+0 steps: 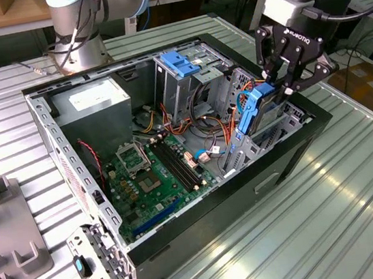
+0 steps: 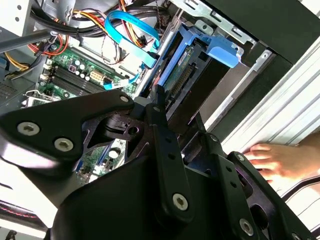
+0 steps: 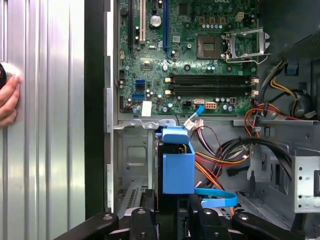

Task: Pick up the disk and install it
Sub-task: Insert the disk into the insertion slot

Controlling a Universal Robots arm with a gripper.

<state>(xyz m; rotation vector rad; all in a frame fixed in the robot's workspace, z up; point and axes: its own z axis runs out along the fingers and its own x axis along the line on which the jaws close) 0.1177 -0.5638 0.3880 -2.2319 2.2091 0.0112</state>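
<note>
The gripper is clenched on the disk's upper end, holding it on edge and tilted. The disk's lower end reaches into the open case at the end toward the exterior view's right, near the motherboard. A person's hand rests on the ribbed table just outside the case.

I count one open computer case on the counter, one motherboard, one power supply, one disk, one tool and one person's hand.
</note>
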